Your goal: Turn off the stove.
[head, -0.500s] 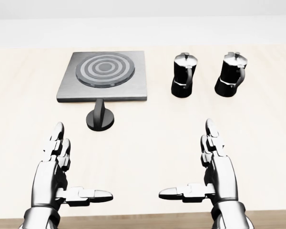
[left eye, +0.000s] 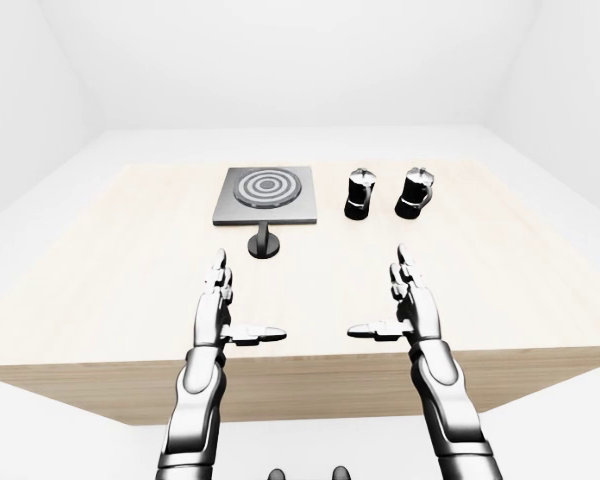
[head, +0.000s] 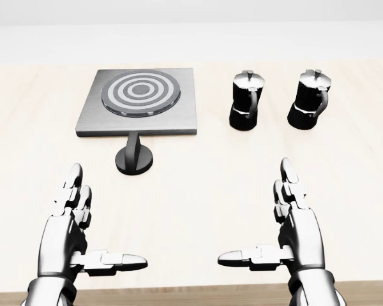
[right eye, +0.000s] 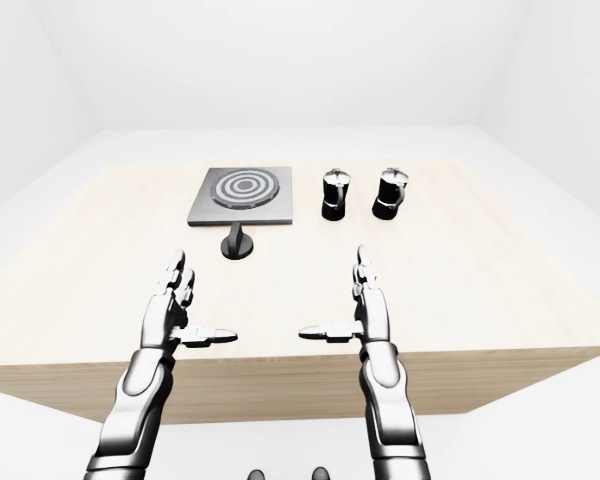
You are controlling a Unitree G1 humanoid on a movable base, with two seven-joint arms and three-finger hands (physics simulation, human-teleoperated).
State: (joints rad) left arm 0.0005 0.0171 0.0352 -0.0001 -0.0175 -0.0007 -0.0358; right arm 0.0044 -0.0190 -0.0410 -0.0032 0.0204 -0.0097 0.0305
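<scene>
The stove is a grey square plate at the upper left of the head view, with a round burner of pale and grey rings. Its black knob stands upright on a round base just below the plate. My left hand is open, fingers straight and thumb out, below and left of the knob and apart from it. My right hand is open in the same way at the lower right. Neither hand touches anything.
Two black and silver moka pots stand right of the stove. Everything rests on a pale wooden table; its near edge runs just under my wrists. White floor and walls surround it.
</scene>
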